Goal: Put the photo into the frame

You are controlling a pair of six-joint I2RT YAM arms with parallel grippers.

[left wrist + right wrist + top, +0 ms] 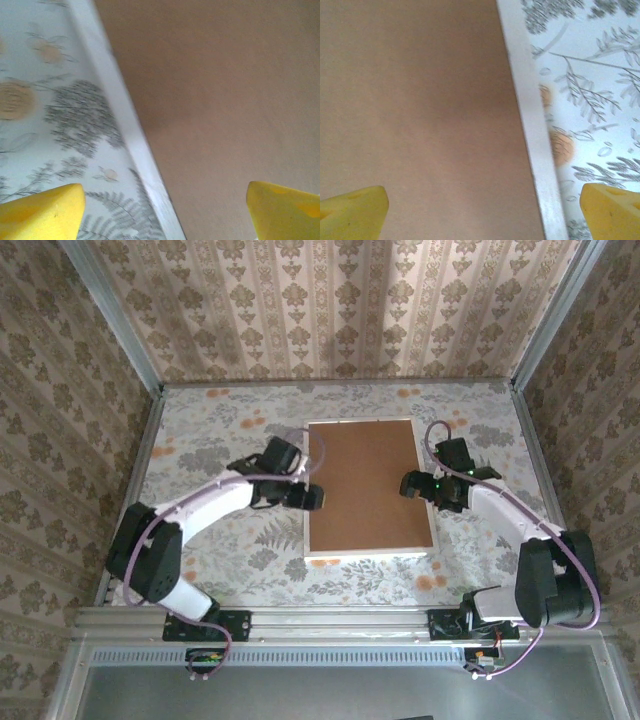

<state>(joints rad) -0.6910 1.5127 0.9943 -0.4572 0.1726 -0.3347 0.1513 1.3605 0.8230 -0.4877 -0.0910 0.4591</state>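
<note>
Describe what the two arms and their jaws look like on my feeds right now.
Both the left arm and the right arm have white links with chunky black joints and black wrist heads. A thin purple cable loops along each. Small green lights glow at the right wrist. Both jaws end in wedge-shaped yellow pads: left pads, right pads.

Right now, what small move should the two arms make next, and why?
The plain brown board lies flat inside the thin white rectangular frame, and both pairs of jaws stand open astride its side edges, gripping nothing. So I would probably lift both pairs straight up a little, clear of it.
</note>
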